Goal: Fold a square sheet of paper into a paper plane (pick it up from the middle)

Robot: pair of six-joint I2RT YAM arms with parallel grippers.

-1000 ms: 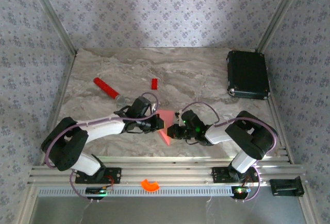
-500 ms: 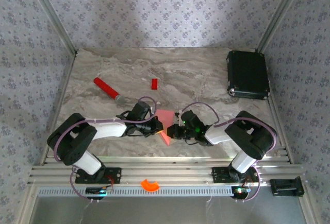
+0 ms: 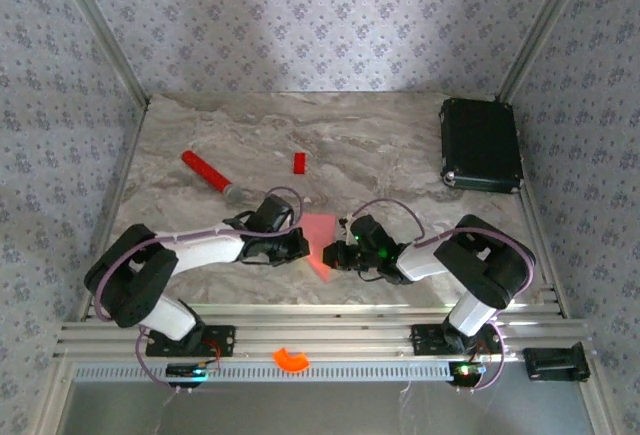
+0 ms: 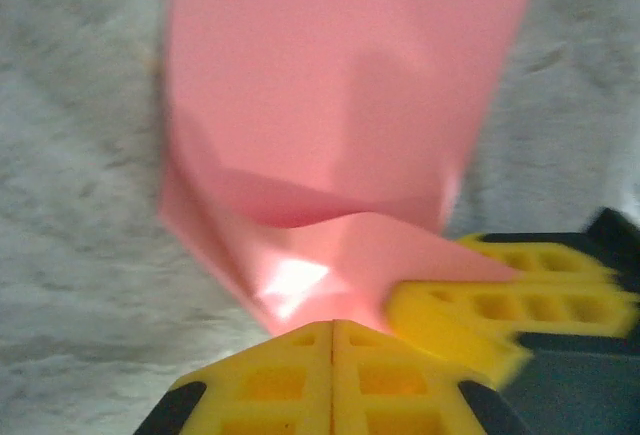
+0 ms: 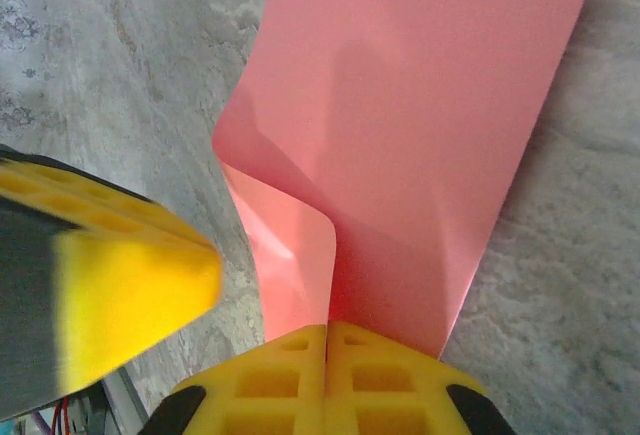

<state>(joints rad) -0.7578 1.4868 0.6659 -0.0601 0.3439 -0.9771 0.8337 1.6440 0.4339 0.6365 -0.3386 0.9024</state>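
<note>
Paper (image 5: pixel 420 135) edge in right gripper (image 5: pixel 327 330), left gripper (image 4: pixel 332 325) alongside, bare table (image 3: pixel 400 145) around

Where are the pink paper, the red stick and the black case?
paper (image 3: pixel 320 238): top view, middle of the sheet.
red stick (image 3: pixel 204 169): top view, red shaft.
black case (image 3: pixel 481 145): top view, centre of lid.

Wht/blk arms (image 3: pixel 200 247), purple cables (image 3: pixel 385 202), yellow claws (image 4: pixel 333 333).
</note>
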